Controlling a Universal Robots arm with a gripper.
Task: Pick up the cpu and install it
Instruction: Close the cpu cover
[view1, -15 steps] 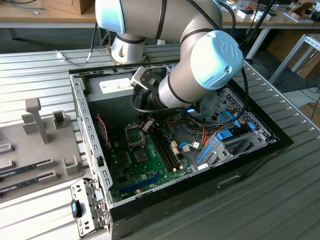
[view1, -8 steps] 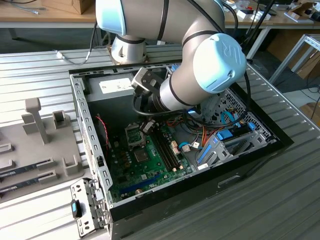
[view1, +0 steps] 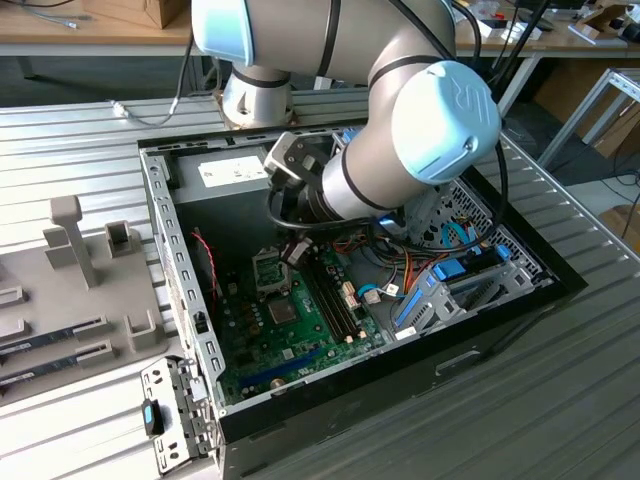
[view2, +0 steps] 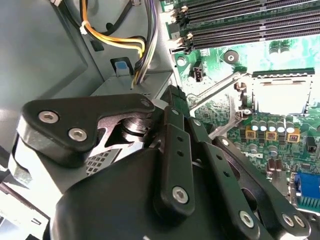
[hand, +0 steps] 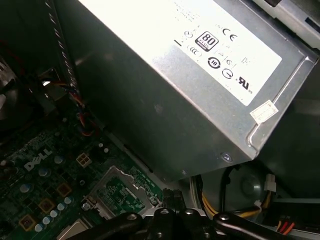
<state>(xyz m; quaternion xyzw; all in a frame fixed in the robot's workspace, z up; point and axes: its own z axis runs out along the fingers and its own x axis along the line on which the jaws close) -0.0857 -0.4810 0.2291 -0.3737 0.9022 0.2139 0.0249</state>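
Starting with the exterior view: the arm (view1: 380, 110) reaches down into an open computer case (view1: 500, 300) standing on the ribbed grey desk (view1: 570, 400). The end effector (view1: 290, 250) hangs low over the green motherboard (view1: 300, 335), just beside the open processor socket (view1: 268, 270) and near the grey power-supply box (view1: 225, 172). The cpu itself cannot be made out here.

In the second wrist view, the black fingers (view2: 172, 145) of the end effector (view2: 175, 102) converge and are shut on nothing. They are held above the board and apart from the socket (view2: 279, 92), whose retaining frame stands open, with the memory slots (view2: 240, 20) beyond.

In the first wrist view, the end effector (hand: 170, 202) sits next to the socket (hand: 117, 192), below the labelled power-supply box (hand: 165, 85). The chip's face cannot be told here.
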